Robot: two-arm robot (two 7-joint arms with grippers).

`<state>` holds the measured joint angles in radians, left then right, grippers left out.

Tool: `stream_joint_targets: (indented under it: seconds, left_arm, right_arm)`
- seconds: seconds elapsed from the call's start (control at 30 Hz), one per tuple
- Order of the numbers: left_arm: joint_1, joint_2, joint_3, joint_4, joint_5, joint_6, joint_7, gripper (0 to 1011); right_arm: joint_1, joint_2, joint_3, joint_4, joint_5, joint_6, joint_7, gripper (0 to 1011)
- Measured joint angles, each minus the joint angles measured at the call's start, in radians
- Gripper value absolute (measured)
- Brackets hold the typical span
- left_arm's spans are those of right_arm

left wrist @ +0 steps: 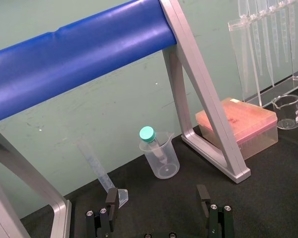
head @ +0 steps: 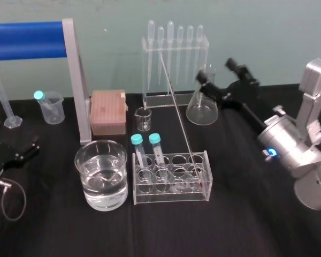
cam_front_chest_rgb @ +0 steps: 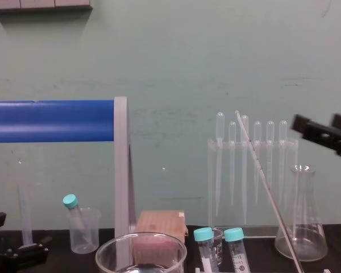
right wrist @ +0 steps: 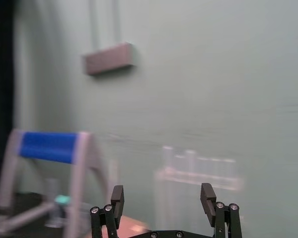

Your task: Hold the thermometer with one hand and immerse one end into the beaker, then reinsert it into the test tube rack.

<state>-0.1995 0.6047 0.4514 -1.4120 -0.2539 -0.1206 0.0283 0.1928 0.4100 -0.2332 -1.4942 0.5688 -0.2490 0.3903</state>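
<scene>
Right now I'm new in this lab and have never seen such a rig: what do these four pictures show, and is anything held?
It's a two-armed robot. One picture looks down from its head, one across from its chest, two from its wrists. On the black table stand a beaker holding clear liquid, a test tube rack with the thermometer leaning in it, pipettes and a flask. The right gripper hangs open above the table near the flask; the left gripper sits open, low at the left. Nothing is held.
</scene>
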Motion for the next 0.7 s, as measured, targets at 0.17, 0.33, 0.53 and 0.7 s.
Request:
stream_joint_targets:
  seconds: [0.17,0.33,0.53,0.7]
  left_arm:
    - [0.0,0.0,0.0,0.0,0.0,0.0,0.0,1008]
    - [0.0,0.0,0.0,0.0,0.0,0.0,0.0,1008]
    - [0.0,0.0,0.0,0.0,0.0,0.0,0.0,1008]
    - [0.0,0.0,0.0,0.0,0.0,0.0,0.0,1008]
  right_arm:
    - [-0.079,0.022,0.062,-0.093,-0.14,0.083,-0.214,1002]
    - [-0.111,0.02,0.081,-0.092,-0.167,0.152,-0.272,1002]
    - [-0.128,-0.001,0.084,-0.037,-0.171,0.218,-0.283,1002]
    - [-0.132,-0.021,0.088,0.003,-0.164,0.231,-0.263,1002]
